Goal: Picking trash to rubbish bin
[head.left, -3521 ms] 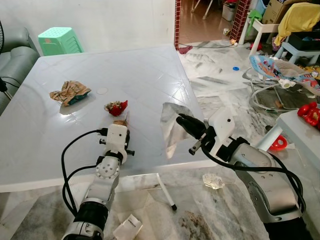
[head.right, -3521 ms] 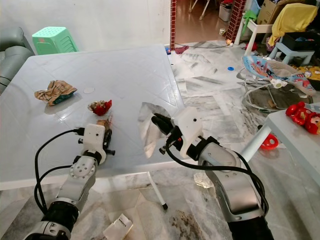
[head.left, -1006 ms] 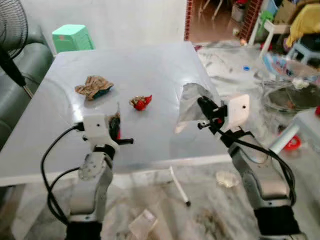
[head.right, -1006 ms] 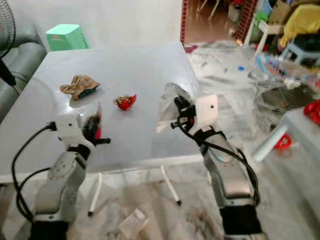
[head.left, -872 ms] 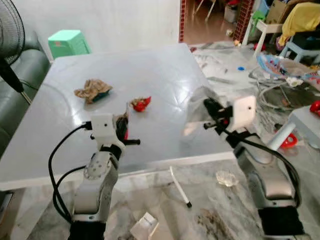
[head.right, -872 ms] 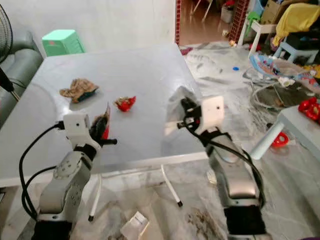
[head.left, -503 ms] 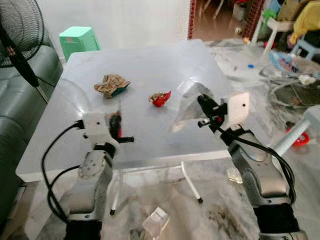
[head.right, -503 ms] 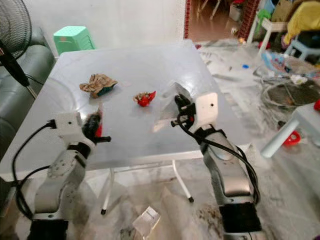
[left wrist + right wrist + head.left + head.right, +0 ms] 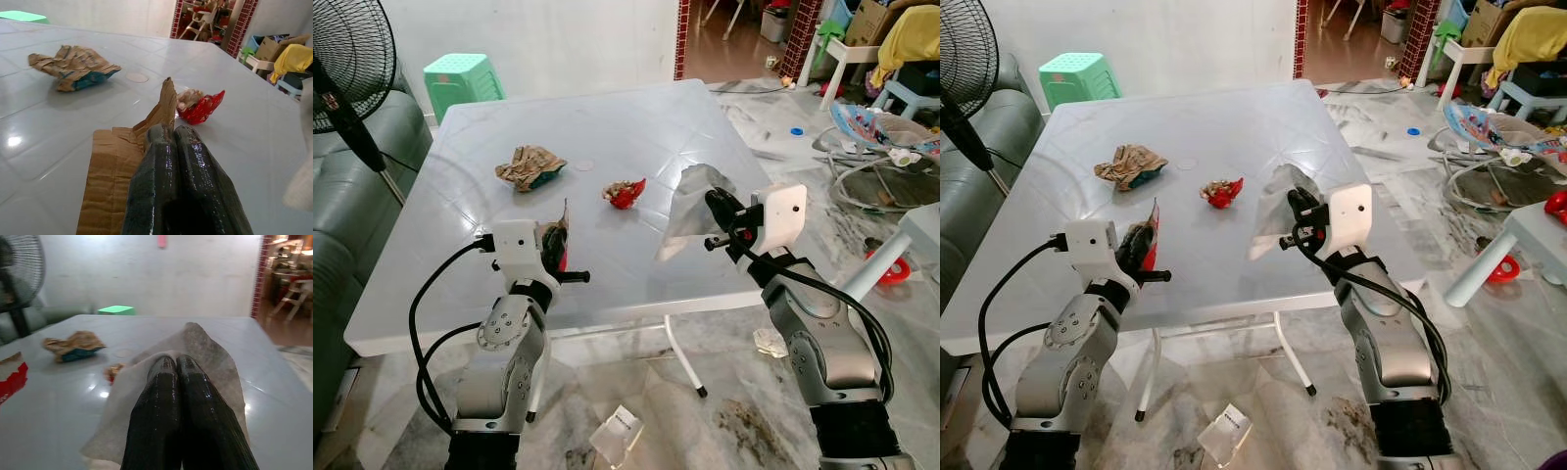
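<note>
White tabletop [image 9: 607, 127] in a cluttered room; left gripper [image 9: 555, 240] pinches brown paper [image 9: 112, 161], right gripper [image 9: 717, 208] pinches a pale sheet [image 9: 690, 201]. Red wrapper [image 9: 625, 192] and crumpled bag [image 9: 530, 164] lie beyond toward the far edge; nearer the left arm.

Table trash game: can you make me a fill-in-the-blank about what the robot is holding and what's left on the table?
1. The left end effector is shut on a piece of brown ____.
2. The right end effector is shut on a white ____.
3. On the table, the crumpled bag lies beside a small ____ wrapper.
4. The stool behind the table is ____.

Missing words: cardboard; tissue; red; green
</note>
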You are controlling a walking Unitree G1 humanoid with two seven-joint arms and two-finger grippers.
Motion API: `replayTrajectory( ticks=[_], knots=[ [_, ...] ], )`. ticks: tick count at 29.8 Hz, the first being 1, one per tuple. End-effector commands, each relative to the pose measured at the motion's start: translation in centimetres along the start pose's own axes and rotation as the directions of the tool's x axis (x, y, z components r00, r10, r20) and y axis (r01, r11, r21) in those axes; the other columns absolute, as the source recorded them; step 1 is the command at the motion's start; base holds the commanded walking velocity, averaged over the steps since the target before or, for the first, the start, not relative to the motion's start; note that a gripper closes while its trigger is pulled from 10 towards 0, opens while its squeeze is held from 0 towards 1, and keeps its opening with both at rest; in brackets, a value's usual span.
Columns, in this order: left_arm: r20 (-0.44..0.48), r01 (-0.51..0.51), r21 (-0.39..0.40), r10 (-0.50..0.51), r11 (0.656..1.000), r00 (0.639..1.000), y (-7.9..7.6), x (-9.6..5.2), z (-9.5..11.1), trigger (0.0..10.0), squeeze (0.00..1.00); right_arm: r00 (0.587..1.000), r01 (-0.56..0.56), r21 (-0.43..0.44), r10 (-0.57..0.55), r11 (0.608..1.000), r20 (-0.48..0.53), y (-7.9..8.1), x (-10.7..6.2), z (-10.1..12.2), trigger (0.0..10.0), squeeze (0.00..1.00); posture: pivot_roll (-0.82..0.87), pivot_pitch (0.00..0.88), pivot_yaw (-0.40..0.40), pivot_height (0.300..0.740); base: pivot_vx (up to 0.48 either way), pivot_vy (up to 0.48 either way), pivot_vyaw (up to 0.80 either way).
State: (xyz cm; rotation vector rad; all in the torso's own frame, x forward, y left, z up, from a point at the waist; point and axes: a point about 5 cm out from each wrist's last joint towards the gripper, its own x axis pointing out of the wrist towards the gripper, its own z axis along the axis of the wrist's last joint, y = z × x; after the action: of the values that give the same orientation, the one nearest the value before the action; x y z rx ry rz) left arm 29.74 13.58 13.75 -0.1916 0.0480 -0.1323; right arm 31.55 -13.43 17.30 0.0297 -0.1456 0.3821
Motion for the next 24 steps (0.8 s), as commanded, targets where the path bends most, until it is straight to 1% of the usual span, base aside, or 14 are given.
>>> replayTrajectory(
  ticks=[1,4,9,15,24],
  knots=[
    [0.005,0.006,0.002,-0.006,1.000,1.000,-0.15,0.04,0.33,0.5,0.00,1.000,0.016,0.009,-0.016,1.000,0.000,-0.39,0.04,0.14,0.0,0.00,-0.03,0.011,0.042,0.740,0.000,0.000,-0.80],
    [0.005,0.006,-0.002,-0.006,1.000,1.000,-0.15,0.05,0.31,0.5,0.00,1.000,0.017,0.010,-0.017,1.000,-0.001,-0.40,0.05,0.13,0.0,0.00,-0.03,0.011,0.042,0.740,0.000,0.000,-0.80],
    [0.006,0.001,-0.001,-0.001,1.000,1.000,-0.09,0.09,0.30,0.8,0.00,1.000,0.015,0.012,-0.015,1.000,0.005,-0.35,0.07,0.21,0.0,0.00,-0.03,0.010,0.042,0.740,0.000,0.000,-0.74],
    [0.002,0.006,-0.005,-0.006,1.000,1.000,-0.19,0.06,0.21,0.7,0.00,1.000,0.006,0.008,-0.006,1.000,0.011,-0.20,0.02,0.30,0.0,0.00,-0.03,0.012,0.041,0.740,0.000,0.000,0.00],
    [0.003,0.012,-0.009,-0.012,1.000,1.000,-0.31,-0.05,0.21,0.7,0.00,1.000,0.005,0.008,-0.005,1.000,0.010,-0.22,-0.11,0.32,0.0,0.00,-0.03,0.016,0.042,0.740,0.000,0.000,0.00]
  ],
)
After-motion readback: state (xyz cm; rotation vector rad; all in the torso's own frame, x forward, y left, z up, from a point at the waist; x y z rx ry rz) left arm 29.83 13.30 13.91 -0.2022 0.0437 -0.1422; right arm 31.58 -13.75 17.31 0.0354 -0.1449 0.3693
